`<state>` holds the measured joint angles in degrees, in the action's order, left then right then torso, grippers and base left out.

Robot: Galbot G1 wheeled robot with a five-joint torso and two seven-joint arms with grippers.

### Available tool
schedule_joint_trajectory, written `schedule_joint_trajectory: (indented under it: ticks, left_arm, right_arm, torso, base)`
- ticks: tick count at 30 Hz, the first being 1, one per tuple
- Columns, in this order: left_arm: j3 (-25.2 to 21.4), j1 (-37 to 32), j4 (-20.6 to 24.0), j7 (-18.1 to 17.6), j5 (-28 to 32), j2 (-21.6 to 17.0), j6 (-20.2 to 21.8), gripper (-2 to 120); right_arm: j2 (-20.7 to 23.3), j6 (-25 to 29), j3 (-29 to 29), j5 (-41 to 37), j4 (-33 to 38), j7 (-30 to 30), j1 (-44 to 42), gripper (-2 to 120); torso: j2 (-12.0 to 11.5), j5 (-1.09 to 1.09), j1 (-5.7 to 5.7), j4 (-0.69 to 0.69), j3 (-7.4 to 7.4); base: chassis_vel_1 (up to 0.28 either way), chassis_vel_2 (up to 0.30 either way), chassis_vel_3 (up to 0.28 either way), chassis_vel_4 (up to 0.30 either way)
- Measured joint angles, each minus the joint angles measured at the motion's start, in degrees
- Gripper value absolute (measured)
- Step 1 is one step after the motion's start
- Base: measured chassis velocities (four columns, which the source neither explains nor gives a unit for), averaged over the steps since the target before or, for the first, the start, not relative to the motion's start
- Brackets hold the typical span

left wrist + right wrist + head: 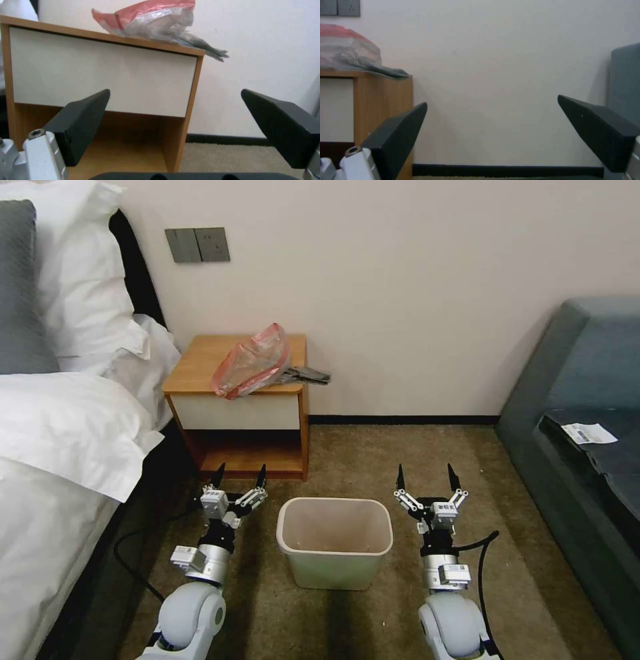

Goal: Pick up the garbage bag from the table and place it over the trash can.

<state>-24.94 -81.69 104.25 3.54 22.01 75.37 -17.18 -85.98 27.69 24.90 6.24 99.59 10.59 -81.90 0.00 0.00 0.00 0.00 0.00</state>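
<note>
The garbage bag point(257, 360) lies crumpled on the table point(200, 363), greyish-clear with a red band, its twisted tail hanging over the table's right edge. From the left wrist the garbage bag point(156, 21) is seen on the table point(100, 72) above the white drawer front; from the right wrist the garbage bag point(348, 50) rests on the table point(383, 100). The cream-green trash can point(335, 543) stands open on the carpet between both arms. My left gripper point(239, 471) is open, low in front of the table's shelf. My right gripper point(427, 473) is open, right of the bin.
A bed with white bedding point(60, 433) borders the left side. A dark teal sofa point(587, 447) with a paper slip stands at the right. The wall behind carries grey switches point(197, 245). Carpet lies open around the bin.
</note>
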Motion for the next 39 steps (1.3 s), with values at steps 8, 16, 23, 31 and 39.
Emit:
schedule_joint_trajectory:
  ticks: [8,16,23,31,39]
  left_arm:
    - [0.0,0.0,0.0,0.0,0.0,0.0,0.0,98]
    - [0.0,0.0,0.0,0.0,0.0,0.0,0.0,98]
    - [0.0,0.0,0.0,0.0,0.0,0.0,0.0,98]
    - [0.0,0.0,0.0,0.0,0.0,0.0,0.0,98]
    - [0.0,0.0,0.0,0.0,0.0,0.0,0.0,98]
  right_arm:
    - [0.0,0.0,0.0,0.0,0.0,0.0,0.0,100]
    - [0.0,0.0,0.0,0.0,0.0,0.0,0.0,100]
    - [0.0,0.0,0.0,0.0,0.0,0.0,0.0,100]
    - [0.0,0.0,0.0,0.0,0.0,0.0,0.0,100]
    - [0.0,0.0,0.0,0.0,0.0,0.0,0.0,100]
  torso:
    - [0.0,0.0,0.0,0.0,0.0]
    - [0.0,0.0,0.0,0.0,0.0]
    - [0.0,0.0,0.0,0.0,0.0]
    - [0.0,0.0,0.0,0.0,0.0]
    - [0.0,0.0,0.0,0.0,0.0]
  base:
    - [0.0,0.0,0.0,0.0]
    - [0.0,0.0,0.0,0.0]
    - [0.0,0.0,0.0,0.0]
    - [0.0,0.0,0.0,0.0]
    - [0.0,0.0,0.0,0.0]
